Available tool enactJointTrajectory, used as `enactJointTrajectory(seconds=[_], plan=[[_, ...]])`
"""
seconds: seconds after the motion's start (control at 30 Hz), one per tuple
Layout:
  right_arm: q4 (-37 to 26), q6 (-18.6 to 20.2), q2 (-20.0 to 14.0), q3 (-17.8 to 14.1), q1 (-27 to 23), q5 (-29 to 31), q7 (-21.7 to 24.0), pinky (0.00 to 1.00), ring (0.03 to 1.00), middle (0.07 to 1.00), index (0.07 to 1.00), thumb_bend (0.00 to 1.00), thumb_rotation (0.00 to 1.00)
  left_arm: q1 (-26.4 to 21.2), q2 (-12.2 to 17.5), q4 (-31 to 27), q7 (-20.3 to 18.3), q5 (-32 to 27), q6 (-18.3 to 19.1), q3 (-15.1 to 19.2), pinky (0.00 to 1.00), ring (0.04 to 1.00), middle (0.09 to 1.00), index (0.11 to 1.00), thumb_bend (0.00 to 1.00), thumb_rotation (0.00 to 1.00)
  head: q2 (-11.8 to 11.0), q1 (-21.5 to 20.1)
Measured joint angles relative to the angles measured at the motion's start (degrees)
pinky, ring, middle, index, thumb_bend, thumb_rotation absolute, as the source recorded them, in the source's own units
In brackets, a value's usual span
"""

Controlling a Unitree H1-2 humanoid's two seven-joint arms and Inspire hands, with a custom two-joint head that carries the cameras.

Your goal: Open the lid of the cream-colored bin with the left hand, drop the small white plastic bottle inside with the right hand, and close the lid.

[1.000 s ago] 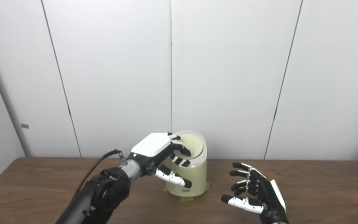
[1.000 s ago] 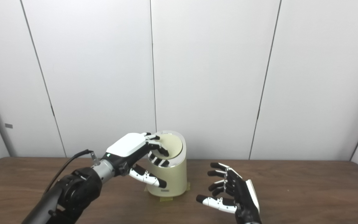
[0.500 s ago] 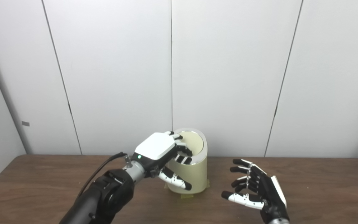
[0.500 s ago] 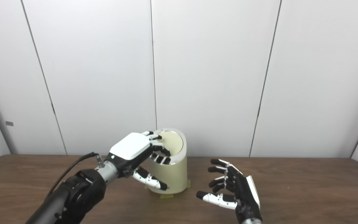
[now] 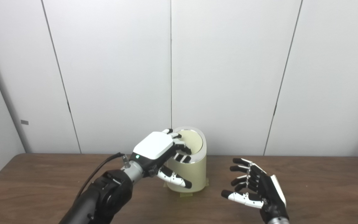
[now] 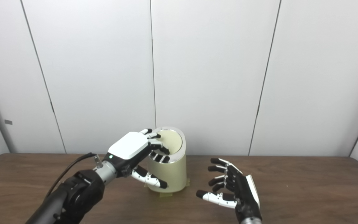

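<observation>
A cream-colored bin (image 5: 190, 174) stands on a wooden table (image 5: 322, 186), a robot hand resting on its lid.

The bin sits at the middle of the table near the back wall (image 5: 228, 77), taped down at its base. Its lid (image 5: 193, 143) slopes toward the viewer, and seems to lie flatter than a second ago, when it stood tipped more steeply. At nine o'clock from the bin, the left hand (image 5: 163, 152) keeps its curled fingers on the lid's near edge, thumb stretched across the bin's front; whether it grips the lid is unclear. At three o'clock, well apart from the bin, the right hand (image 5: 255, 189) hovers unchanged, fingers loosely curled, holding nothing. The whole view has shifted slightly, so the camera moved. The small white bottle is nowhere visible.
</observation>
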Motion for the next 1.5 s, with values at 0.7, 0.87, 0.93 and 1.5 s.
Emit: enactJointTrajectory(seconds=[0.7, 0.87, 0.93, 1.5], plan=[[0.2, 0.0, -0.6, -0.2, 0.1, 0.3, 0.0, 0.41, 0.517, 0.668, 0.716, 0.75, 0.08, 18.6, -10.2, -10.2, 9.1, -30.0, 2.1, 20.6, 0.73, 0.805, 0.836, 0.851, 0.72, 0.32, 0.3, 0.9], [-0.2, 0.3, -0.8, -0.3, 0.4, 0.6, 0.2, 0.41, 0.519, 0.668, 0.723, 0.76, 0.12, 22.7, -10.9, -11.2, 9.5, -36.0, 2.4, 23.2, 0.65, 0.743, 0.780, 0.828, 0.70, 0.31, 0.7, 1.1], [-0.5, 0.3, -0.9, -0.3, 0.7, 0.7, 0.4, 0.41, 0.517, 0.667, 0.725, 0.76, 0.13, 23.8, -11.4, -11.2, 9.7, -37.3, 2.6, 23.6, 0.61, 0.702, 0.742, 0.810, 0.69, 0.30, 1.1, 1.2], [-1.9, 0.4, -2.3, -0.7, 2.5, 0.4, 0.4, 0.52, 0.586, 0.719, 0.724, 0.77, 0.16, 25.1, -12.4, -6.1, 11.5, -39.3, 3.4, 24.1, 0.52, 0.623, 0.692, 0.784, 0.69, 0.25, 2.1, 1.1]])
